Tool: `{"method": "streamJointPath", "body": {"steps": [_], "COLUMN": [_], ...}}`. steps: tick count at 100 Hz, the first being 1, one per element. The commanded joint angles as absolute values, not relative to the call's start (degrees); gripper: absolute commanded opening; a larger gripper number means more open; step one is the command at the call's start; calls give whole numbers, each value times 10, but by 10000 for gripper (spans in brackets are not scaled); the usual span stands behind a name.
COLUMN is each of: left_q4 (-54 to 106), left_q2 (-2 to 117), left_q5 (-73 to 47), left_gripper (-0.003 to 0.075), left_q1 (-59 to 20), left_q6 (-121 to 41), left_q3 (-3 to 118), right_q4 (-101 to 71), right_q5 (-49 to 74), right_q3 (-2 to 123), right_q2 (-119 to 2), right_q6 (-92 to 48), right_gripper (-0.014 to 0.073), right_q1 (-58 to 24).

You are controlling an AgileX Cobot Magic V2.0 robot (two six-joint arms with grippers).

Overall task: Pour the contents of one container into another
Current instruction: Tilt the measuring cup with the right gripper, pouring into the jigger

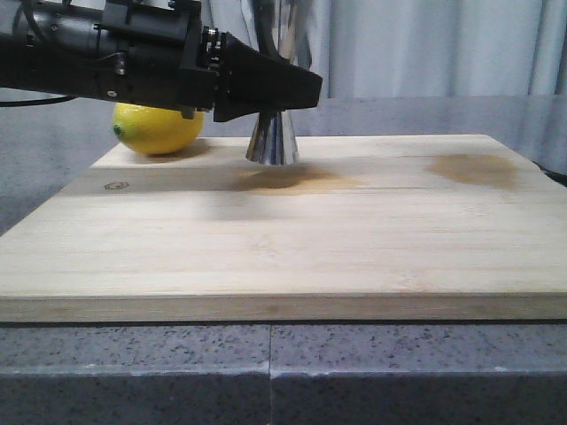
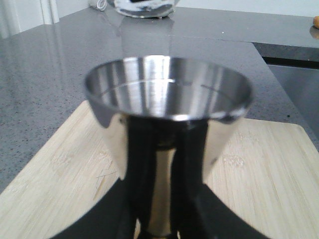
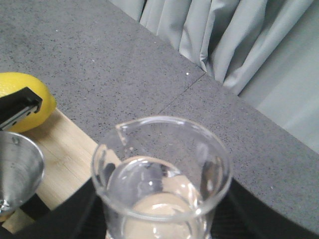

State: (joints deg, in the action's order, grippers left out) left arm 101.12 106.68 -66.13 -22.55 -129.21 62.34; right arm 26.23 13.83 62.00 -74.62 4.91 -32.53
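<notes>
1. The steel jigger [image 1: 272, 142] is seen standing upright on the wooden cutting board [image 1: 292, 239], toward the board's far edge and left of its middle; its flared lower cone and part of its upper cup are visible in the front view.
2. The left end effector [image 1: 297, 87] is closed on the jigger, its black fingers [image 2: 189, 164] being pressed against the narrow waist from both sides, as shown in the left wrist view.
3. In that view the jigger's upper cup [image 2: 167, 89] is shown open and upright, and an engraved line is seen inside it; whether any liquid is held cannot be told.
4. The glass beaker [image 3: 162, 174] is shown in the right wrist view, held upright in the right end effector [image 3: 159, 219], whose dark fingers are seen against both sides of the glass.
5. Clear liquid is seen in the beaker, and its pouring lip [image 3: 122, 128] is turned toward the jigger [image 3: 17, 169], which appears just beside it.
6. A yellow lemon [image 1: 158, 128] is seen on the board's far left corner.
7. A small hexagonal mark [image 1: 115, 186] is stamped near the board's left edge; it cannot be read.
8. Two darker stains [image 1: 474, 168] are seen on the board.
9. Pale curtains [image 3: 249, 45] are hung behind the desk.
</notes>
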Motion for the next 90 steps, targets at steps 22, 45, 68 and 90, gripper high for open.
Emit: {"method": "streamJointPath", "body": {"steps": [22, 45, 68, 90], "left_q4": [1061, 1061, 1061, 1061], "left_q2": [1036, 1036, 1036, 1036], "left_q5": [-721, -721, -721, -721], "left_gripper": [62, 62, 62, 62], "left_q1": [-231, -231, -231, -231], "left_q6": [-1292, -1292, -1292, -1292], "left_q3": [640, 640, 640, 640], "right_q4": [277, 283, 304, 328], "right_q5": [115, 78, 64, 60], "right_q3": [647, 647, 647, 647], "right_q2": [-732, -732, -732, -742], "right_q6": [-7, -20, -20, -20], "right_gripper": [262, 262, 262, 262], "right_q1": [-340, -340, -341, -348]}}
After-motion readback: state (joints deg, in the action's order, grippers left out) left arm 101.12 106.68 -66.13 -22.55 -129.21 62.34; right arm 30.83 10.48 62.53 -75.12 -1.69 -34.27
